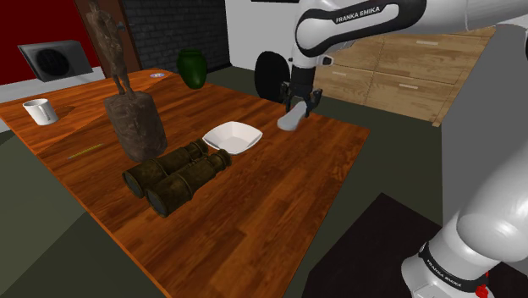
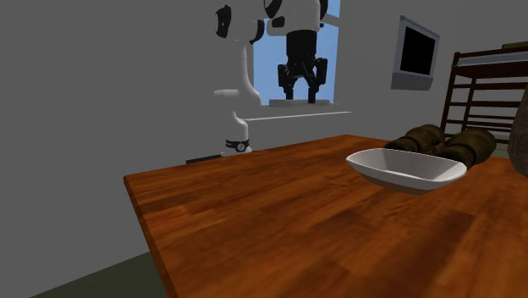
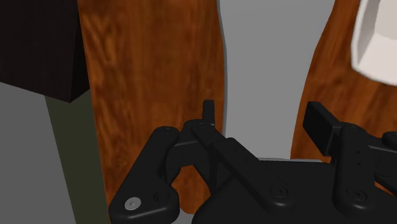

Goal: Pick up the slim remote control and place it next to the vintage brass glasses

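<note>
End effector (image 1: 303,103) closed on grey remote (image 1: 292,121), upper centre of shoulder frame. Wrist view: remote runs between fingers (image 3: 320,124). Binoculars (image 1: 178,173) mid-frame on counter (image 1: 254,212), beside white bowl (image 1: 231,137).

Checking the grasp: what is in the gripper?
The grey remote is held above the wooden table, between the fingers. The gripper covers the remote's near end in the wrist view.

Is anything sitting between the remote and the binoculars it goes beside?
Yes: the white bowl sits on the table between the grey remote and the dark binoculars, close by the binoculars' end. Nothing visible separates the gripper from the remote.
</note>
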You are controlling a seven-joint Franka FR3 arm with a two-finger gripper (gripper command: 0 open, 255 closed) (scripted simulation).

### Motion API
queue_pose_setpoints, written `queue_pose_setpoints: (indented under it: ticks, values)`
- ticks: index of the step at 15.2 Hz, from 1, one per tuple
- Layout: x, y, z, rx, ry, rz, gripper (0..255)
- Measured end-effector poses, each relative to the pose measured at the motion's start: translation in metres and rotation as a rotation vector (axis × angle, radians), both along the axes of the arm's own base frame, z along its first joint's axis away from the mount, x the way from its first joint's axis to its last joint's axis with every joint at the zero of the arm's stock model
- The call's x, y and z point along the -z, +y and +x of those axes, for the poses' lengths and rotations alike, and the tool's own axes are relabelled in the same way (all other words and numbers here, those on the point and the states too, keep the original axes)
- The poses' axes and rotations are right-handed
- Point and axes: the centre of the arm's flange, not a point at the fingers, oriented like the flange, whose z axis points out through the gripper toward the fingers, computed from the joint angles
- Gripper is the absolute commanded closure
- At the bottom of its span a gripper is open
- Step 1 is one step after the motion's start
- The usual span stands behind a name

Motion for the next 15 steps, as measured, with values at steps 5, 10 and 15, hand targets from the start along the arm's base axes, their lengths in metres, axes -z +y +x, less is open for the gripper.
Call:
queue_pose_setpoints:
  ticks: [5, 10, 15]
  values:
    - [0.001, 0.063, -0.018, 0.000, 0.000, 0.000, 255]
    - [0.000, 0.126, -0.037, 0.001, 0.000, 0.000, 255]
    - [0.000, 0.193, -0.054, 0.000, 0.000, 0.000, 255]
